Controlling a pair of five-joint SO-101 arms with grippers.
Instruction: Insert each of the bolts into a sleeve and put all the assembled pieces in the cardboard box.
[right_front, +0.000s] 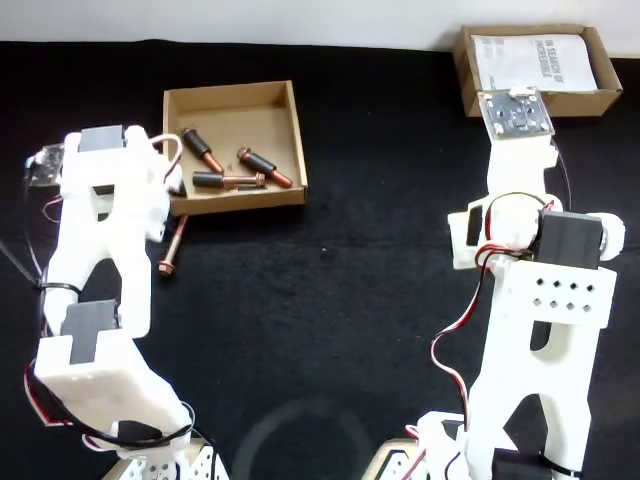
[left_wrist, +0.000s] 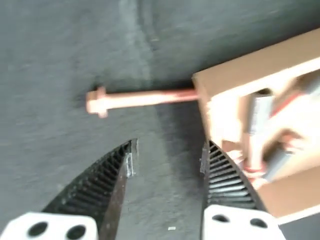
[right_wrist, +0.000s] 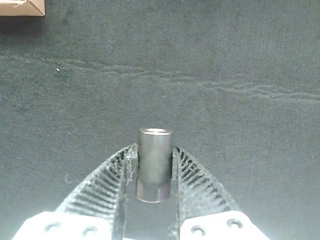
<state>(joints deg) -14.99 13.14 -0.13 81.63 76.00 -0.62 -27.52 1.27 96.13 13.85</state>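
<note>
Bolt (right_front: 172, 245) left in high view, beside cardboard box (right_front: 236, 197): I judge it rigid, slippery; pinch mid-shank | left end effector (left_wrist: 169, 147) wide, empty | right end effector (right_wrist: 153, 150) clamps sleeve (right_wrist: 154, 167).

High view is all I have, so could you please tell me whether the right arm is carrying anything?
Observer: Yes, the right gripper has its jaws shut on a dark sleeve, open end facing outward.
Operator: Thank you. And the left one?
Observer: The left gripper has its jaws open, holding nothing, over the black table.
Operator: Where is the loose bolt from there?
Observer: The bolt lies just beyond the jaws' tips, its headless end at the cardboard box wall.
</note>
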